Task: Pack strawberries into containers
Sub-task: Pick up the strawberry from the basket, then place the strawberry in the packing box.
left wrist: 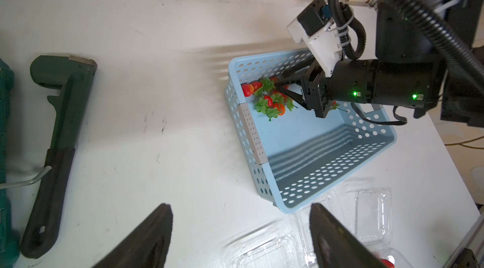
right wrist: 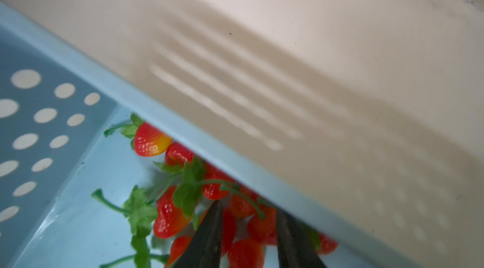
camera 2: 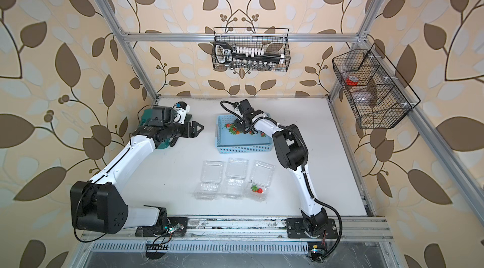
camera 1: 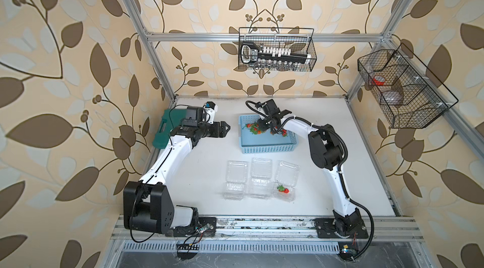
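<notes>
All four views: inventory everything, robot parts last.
table: one, white
basket: one, light blue, mid-table
strawberries: pile, count unclear, red, far end of the basket
containers: three, clear, lids open, row before the basket
packed strawberry: at least one, red, rightmost container
tool case: one, dark green, table's left edge
pipe wrench: one, dark green and black, beside the tool case
wire baskets: two, black, on the frame
left gripper: one, black, open and empty above the table
right gripper: one, black, fingers apart amid the basket's strawberries, grip unclear
</notes>
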